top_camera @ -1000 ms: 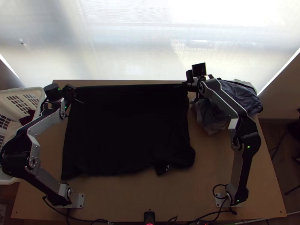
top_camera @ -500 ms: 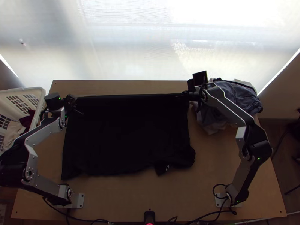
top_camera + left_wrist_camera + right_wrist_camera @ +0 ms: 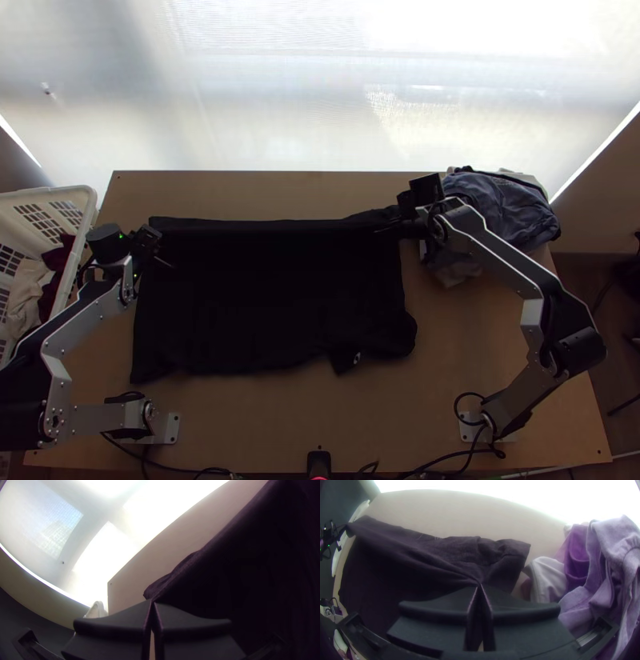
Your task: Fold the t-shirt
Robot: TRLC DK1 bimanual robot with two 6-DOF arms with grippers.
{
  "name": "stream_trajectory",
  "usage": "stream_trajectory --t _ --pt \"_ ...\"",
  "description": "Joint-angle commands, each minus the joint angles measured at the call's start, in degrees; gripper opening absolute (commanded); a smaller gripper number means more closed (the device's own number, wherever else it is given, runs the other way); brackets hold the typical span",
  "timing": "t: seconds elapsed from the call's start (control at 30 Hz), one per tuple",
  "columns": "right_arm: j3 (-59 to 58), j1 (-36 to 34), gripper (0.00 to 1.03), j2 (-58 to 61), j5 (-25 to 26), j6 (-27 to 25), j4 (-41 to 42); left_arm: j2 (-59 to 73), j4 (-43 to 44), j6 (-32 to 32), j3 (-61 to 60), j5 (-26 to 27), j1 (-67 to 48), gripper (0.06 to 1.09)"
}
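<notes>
T-shirt (image 3: 272,296): top view; black, spread wide across the middle and left of the frame, rumpled at its lower right corner near a small pale mark.
Left gripper (image 3: 165,261): upper left of the frame, over the shirt's left side, clenched on its fabric.
Right gripper (image 3: 384,230): just above and right of the frame's centre, grasping the shirt near its far right corner.
Laundry pile (image 3: 500,208): upper right, blue-grey and pale, heaped near the right gripper.
Basket (image 3: 56,190): left edge of the frame, white, with cream and dark red cloth inside.
Table (image 3: 320,416): light wood, under the shirt.
Left pinch: left wrist view; left gripper (image 3: 152,601) has its fingertips together on the dark fabric, with bare wood beyond.
Right pinch: right wrist view; creases fan out from the right gripper (image 3: 479,585), beyond which a loose flap lies near the pile.
</notes>
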Motion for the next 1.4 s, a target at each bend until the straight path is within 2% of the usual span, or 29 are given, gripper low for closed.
stream_trajectory --t 0.0,0.37,0.77,0.9,0.97,1.03,1.1,1.2,1.27,1.37 --pt "-4.2 2.7 0.03 -2.9 -0.1 0.1 0.0 -2.7 -0.4 0.5 -3.4 0.3 0.2 0.10" --pt "-8.8 2.4 0.03 -5.0 0.0 0.1 0.0 -4.8 -5.0 0.5 -5.5 0.5 0.1 0.10" --pt "-11.9 2.7 0.03 -5.7 0.0 0.5 0.0 -5.3 -5.6 1.1 -8.0 0.7 -0.4 0.10" --pt "-12.3 2.7 0.03 -5.3 0.0 0.4 0.0 -3.7 -5.3 1.2 -8.6 0.7 -0.7 0.24" --pt "-12.5 2.7 0.03 -5.3 0.0 0.4 0.0 -2.9 -5.4 1.4 -8.9 0.7 -0.7 0.44" --pt "-12.9 2.6 0.10 -5.3 -0.1 0.4 0.0 -2.6 -5.6 2.0 -9.1 0.6 -0.6 0.64" --pt "-13.1 2.6 0.17 -5.5 -0.1 0.3 -0.6 -2.7 -5.7 2.1 -9.2 0.6 -0.4 0.74" --pt "-13.2 2.7 0.30 -5.6 -0.7 0.4 -2.6 -3.1 -7.2 2.2 -9.2 0.6 -0.4 0.97" --pt "-13.2 3.0 0.43 -5.7 -1.7 0.4 -4.4 -3.6 -7.8 2.2 -9.2 0.4 -0.2 1.02" --pt "-13.1 4.3 0.80 -5.6 -2.7 0.3 -8.0 -5.1 -8.7 2.6 -9.2 0.4 0.9 1.03"
